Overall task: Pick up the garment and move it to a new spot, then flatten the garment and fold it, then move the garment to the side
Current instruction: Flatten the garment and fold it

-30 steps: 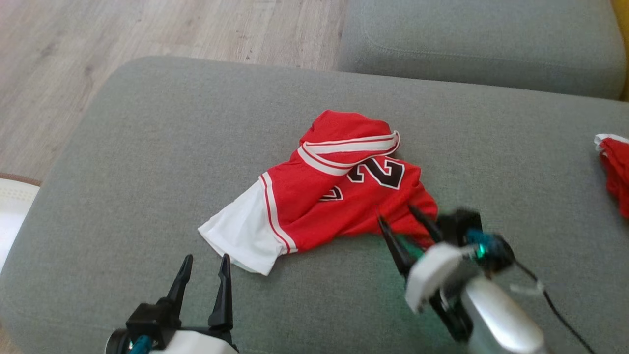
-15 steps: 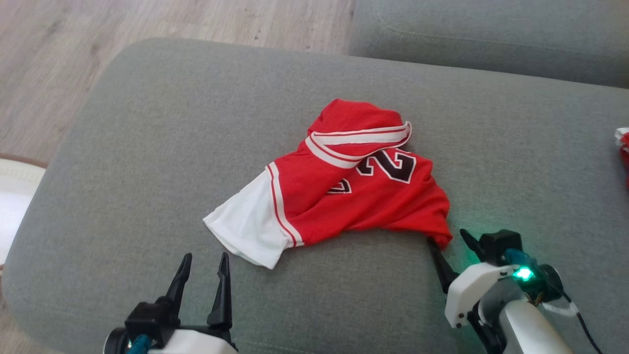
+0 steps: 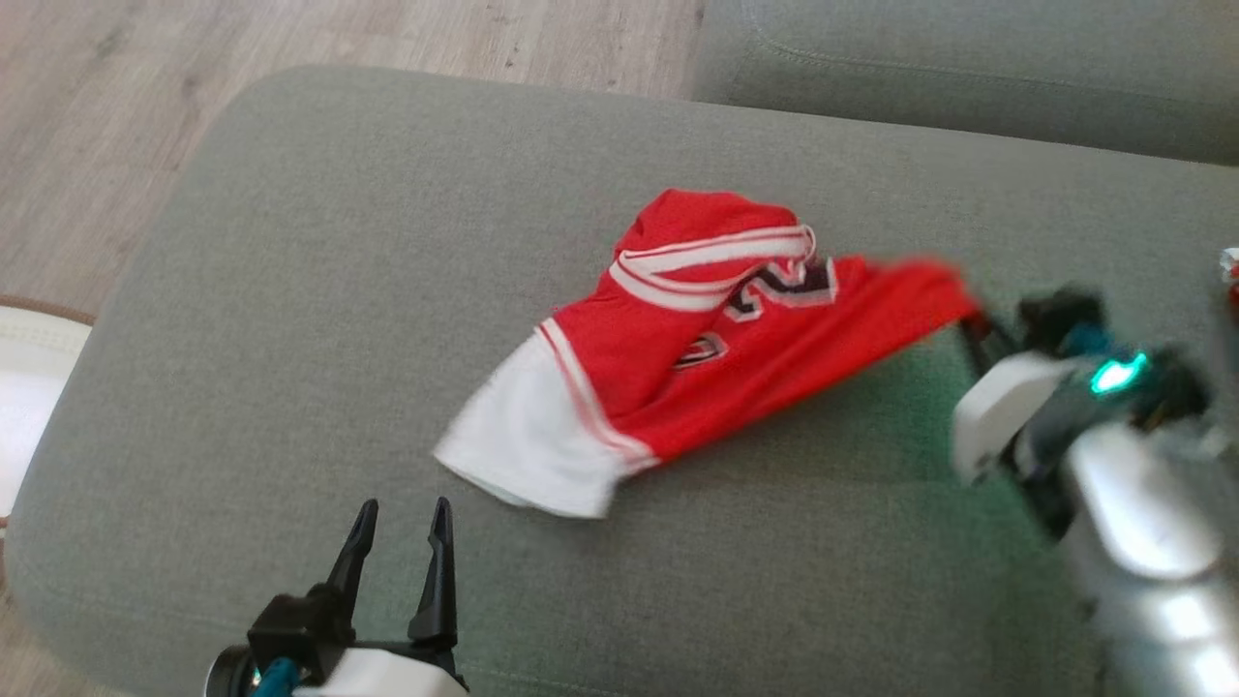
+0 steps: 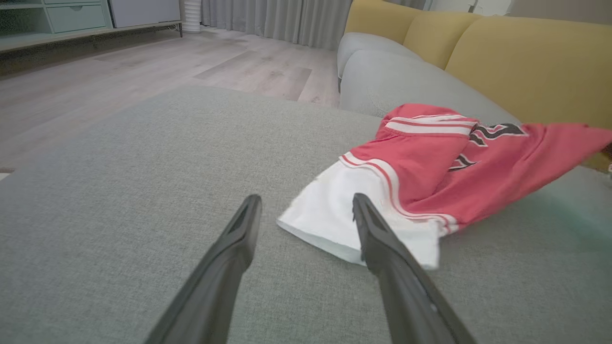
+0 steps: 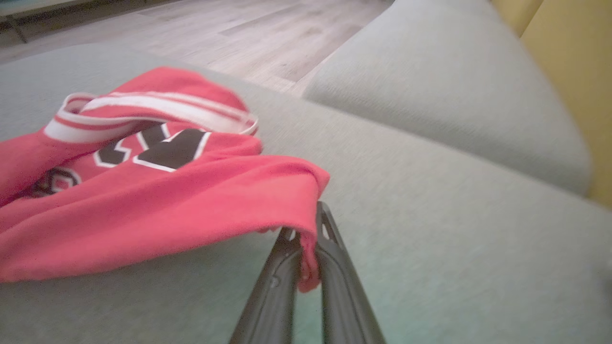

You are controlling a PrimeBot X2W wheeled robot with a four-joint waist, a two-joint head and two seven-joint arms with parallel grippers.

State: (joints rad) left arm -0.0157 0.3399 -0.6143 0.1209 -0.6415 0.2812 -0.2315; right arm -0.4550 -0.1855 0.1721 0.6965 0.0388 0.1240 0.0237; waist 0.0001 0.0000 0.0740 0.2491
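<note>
The right gripper point(image 5: 308, 229) pinches a red corner of the jersey point(image 3: 736, 378) to drag it; the left gripper point(image 3: 402, 508) hovers near the jersey, fingers spread.

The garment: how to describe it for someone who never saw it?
On the grey sofa cushion, near its middle, lies a red jersey, one corner pinched by the right gripper. Black numbers and a white panel mark it out from the scrap at the right edge.
</note>
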